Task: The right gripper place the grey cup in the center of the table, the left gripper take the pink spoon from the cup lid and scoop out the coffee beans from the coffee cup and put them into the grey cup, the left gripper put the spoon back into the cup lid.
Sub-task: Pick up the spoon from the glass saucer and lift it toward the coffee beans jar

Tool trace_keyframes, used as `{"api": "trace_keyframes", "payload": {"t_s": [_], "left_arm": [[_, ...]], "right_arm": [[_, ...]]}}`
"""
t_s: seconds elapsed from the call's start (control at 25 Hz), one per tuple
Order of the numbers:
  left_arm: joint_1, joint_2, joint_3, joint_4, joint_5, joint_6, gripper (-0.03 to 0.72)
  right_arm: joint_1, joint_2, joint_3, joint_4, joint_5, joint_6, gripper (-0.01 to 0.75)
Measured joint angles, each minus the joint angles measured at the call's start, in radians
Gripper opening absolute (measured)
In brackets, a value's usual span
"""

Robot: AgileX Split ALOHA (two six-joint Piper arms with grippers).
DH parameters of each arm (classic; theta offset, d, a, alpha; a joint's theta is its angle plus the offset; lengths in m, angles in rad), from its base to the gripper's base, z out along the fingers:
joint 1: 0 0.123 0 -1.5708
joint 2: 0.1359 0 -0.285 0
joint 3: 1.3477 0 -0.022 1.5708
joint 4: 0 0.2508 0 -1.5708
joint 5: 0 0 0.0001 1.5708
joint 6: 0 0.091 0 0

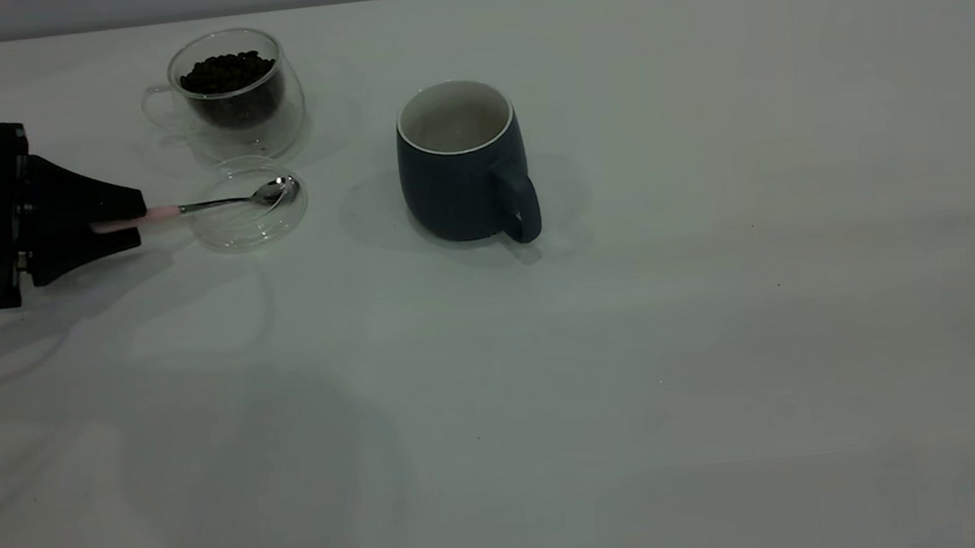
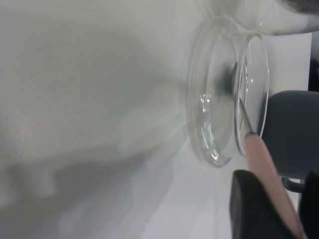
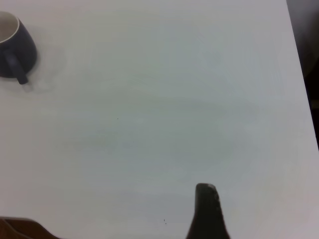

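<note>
My left gripper (image 1: 134,221) is low at the table's left, shut on the pale pink handle of the pink spoon (image 1: 225,201). The spoon lies level, with its metal bowl over the clear cup lid (image 1: 229,239). In the left wrist view the handle (image 2: 261,159) runs between the black fingers of my left gripper (image 2: 276,175), with the lid (image 2: 209,119) just beyond. The coffee cup (image 1: 239,101), full of coffee beans (image 1: 227,72), stands right behind the lid. The grey cup (image 1: 462,179) stands upright near the table's middle with its handle toward the front right. It also shows in the right wrist view (image 3: 17,45). My right gripper (image 3: 207,209) is far from the grey cup.
The white table (image 1: 722,333) stretches bare to the right and front of the grey cup. Its far right edge shows in the right wrist view (image 3: 299,74). The right arm is out of the exterior view.
</note>
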Motion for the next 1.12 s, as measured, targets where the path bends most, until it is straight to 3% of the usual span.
{"api": "trace_keyframes", "payload": {"t_s": [0.24, 1.12], "left_arm": [[0.0, 0.0, 0.0, -0.038, 0.003, 0.028, 0.131], [0.019, -0.053, 0.0, 0.056, -0.008, -0.001, 0.127]], "right_arm": [[0.0, 0.0, 0.0, 0.0, 0.0, 0.0, 0.59], [0.0, 0.0, 0.0, 0.0, 0.0, 0.001, 0.59]]}}
